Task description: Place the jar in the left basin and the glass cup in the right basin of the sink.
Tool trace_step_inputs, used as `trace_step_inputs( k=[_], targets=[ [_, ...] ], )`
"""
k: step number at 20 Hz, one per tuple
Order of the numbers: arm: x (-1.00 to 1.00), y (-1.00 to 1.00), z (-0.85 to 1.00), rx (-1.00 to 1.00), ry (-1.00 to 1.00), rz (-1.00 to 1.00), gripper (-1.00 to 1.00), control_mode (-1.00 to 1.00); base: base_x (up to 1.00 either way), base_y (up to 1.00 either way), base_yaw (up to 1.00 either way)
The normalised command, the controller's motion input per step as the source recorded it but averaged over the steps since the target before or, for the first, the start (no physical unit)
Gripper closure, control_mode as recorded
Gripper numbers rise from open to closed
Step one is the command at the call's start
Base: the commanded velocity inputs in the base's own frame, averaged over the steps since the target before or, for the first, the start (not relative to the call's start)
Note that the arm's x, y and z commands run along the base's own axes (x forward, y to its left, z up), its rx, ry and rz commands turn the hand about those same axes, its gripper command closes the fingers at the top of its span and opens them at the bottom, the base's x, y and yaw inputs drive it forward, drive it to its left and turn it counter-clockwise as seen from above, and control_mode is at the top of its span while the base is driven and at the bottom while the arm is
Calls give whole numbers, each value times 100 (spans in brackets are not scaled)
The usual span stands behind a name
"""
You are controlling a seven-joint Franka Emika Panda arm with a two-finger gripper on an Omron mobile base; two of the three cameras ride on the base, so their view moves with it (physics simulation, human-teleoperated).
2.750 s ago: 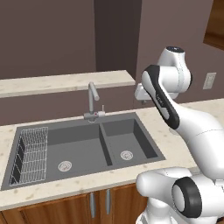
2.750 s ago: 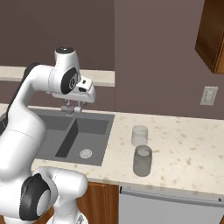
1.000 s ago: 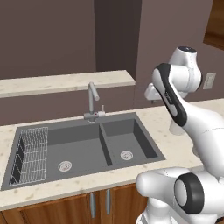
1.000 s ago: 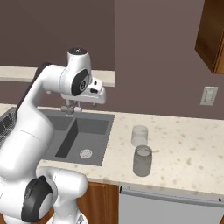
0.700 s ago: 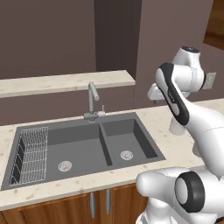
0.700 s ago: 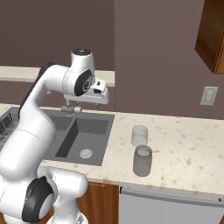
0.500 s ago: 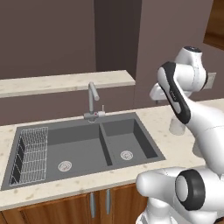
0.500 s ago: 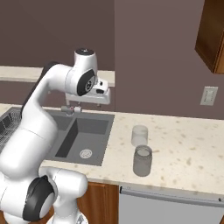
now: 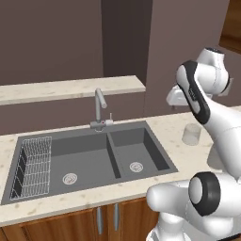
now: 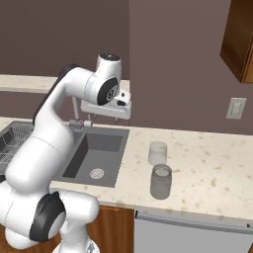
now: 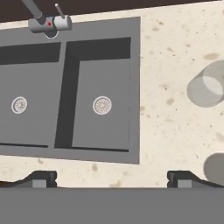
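A speckled beige counter [image 10: 207, 173] runs beneath a wooden wall cabinet [image 10: 238, 39] and wall outlet [image 10: 236, 108].

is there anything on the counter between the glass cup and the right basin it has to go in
Nothing visible does. The glass cup stands on the counter right of the sink, with bare speckled stone between it and the right basin. The jar sits nearer the front edge, off that line.

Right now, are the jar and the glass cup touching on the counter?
Apart. The hand view shows bare speckled counter between the glass cup and the jar.
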Motion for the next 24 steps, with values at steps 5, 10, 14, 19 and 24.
trace_step_inputs(
  k=[5,10,14,19,24],
  targets=[
    [1,-6,-1,3,0,0,-100,-100,0,0,0],
    [0,-7,-9,0,-2,0,-100,-100,0,0,0],
    [0,-1,-6,0,-5,0,-100,-100,0,0,0],
    [10,0,-6,1,-13,-1,-100,-100,0,0,0],
    [10,-3,-27,-1,-10,-10,-100,-100,0,0,0]
  ],
)
